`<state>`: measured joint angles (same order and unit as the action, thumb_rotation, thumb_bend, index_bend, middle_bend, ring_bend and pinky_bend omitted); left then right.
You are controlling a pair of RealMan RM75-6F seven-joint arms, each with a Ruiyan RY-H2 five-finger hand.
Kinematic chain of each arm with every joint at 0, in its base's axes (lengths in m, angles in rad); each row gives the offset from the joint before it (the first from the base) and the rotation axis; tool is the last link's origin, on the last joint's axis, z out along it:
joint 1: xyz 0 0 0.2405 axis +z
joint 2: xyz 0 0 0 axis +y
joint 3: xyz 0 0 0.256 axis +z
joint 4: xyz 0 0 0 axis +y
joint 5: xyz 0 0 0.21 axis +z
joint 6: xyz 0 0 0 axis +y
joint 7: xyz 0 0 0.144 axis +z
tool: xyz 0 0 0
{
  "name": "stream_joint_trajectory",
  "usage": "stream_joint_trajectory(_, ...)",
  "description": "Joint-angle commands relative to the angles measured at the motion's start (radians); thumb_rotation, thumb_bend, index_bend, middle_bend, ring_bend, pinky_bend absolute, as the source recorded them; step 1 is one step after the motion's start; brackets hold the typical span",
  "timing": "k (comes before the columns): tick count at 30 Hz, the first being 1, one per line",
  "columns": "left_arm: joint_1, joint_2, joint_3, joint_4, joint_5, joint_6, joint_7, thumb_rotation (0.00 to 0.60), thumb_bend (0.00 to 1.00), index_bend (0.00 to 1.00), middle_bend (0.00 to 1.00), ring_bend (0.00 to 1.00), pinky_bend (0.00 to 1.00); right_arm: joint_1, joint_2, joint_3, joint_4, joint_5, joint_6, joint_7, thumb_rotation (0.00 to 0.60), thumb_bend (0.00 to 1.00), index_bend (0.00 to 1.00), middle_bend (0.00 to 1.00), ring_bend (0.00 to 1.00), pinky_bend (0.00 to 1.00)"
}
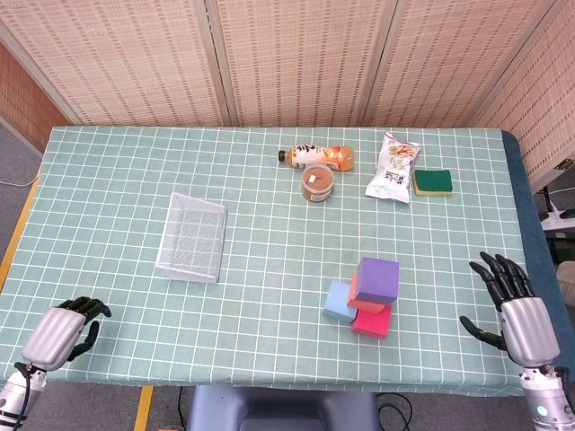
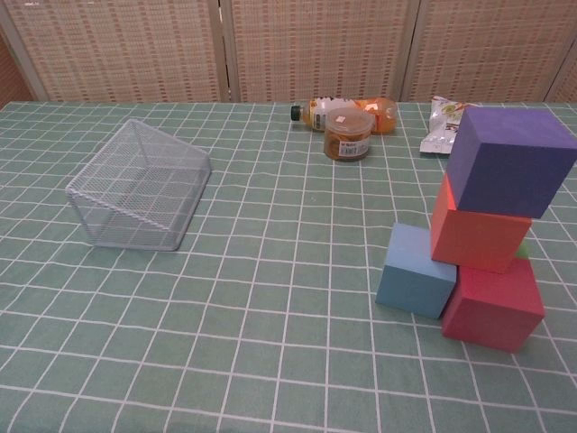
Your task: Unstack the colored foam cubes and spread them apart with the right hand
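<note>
A stack of foam cubes stands right of the table's middle. The purple cube [image 1: 378, 279] [image 2: 508, 161] is on top, over an orange-red cube [image 1: 358, 293] [image 2: 476, 231], which rests on a crimson cube [image 1: 372, 321] [image 2: 494, 305]. A light blue cube [image 1: 339, 301] [image 2: 415, 271] sits on the cloth against their left side. A sliver of green [image 2: 522, 249] shows behind the stack. My right hand [image 1: 512, 302] hovers near the table's right front corner, fingers spread, holding nothing, well apart from the stack. My left hand [image 1: 65, 330] hovers at the front left corner with fingers curled in. Neither hand shows in the chest view.
A wire mesh basket [image 1: 191, 238] [image 2: 140, 188] lies tipped at left of centre. At the back are a lying bottle [image 1: 316, 156] [image 2: 347, 112], a small jar [image 1: 317, 182] [image 2: 349, 133], a snack bag [image 1: 393, 167] [image 2: 444, 123] and a green-yellow sponge [image 1: 433, 182].
</note>
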<state>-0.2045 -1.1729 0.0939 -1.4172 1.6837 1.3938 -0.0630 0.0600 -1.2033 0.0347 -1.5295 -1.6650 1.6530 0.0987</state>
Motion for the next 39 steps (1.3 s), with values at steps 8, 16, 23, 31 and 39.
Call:
stream_joint_trajectory(8, 0.008, 0.005, 0.0, -0.007, 0.009, 0.022, 0.004, 0.6, 0.68, 0.43, 0.4, 0.34, 0.48, -0.014, 0.0, 0.007, 0.012, -0.02, 0.035, 0.05, 0.6, 0.06, 0.11, 0.02, 0.0, 0.09)
stream_joint_trajectory(16, 0.003, 0.001, -0.009, 0.007, -0.013, 0.005, -0.011, 0.6, 0.68, 0.43, 0.4, 0.34, 0.48, 0.027, -0.035, -0.018, 0.139, -0.167, 0.121, 0.299, 0.6, 0.06, 0.01, 0.01, 0.0, 0.07)
stream_joint_trajectory(23, 0.011, 0.008, -0.005, -0.007, 0.007, 0.033, -0.008, 0.6, 0.68, 0.43, 0.4, 0.34, 0.48, 0.081, -0.028, -0.041, 0.123, -0.197, 0.053, 0.338, 0.6, 0.06, 0.0, 0.01, 0.0, 0.06)
stream_joint_trajectory(31, 0.007, 0.008, -0.005, -0.001, 0.005, 0.025, -0.02, 0.6, 0.68, 0.43, 0.4, 0.34, 0.48, 0.19, -0.014, -0.011, -0.011, -0.157, -0.138, 0.223, 0.6, 0.05, 0.0, 0.01, 0.0, 0.06)
stream_joint_trajectory(39, 0.012, 0.015, -0.006, -0.006, 0.013, 0.043, -0.028, 0.6, 0.68, 0.43, 0.4, 0.34, 0.48, 0.278, -0.067, 0.032, -0.084, -0.092, -0.283, 0.089, 0.6, 0.05, 0.01, 0.01, 0.0, 0.07)
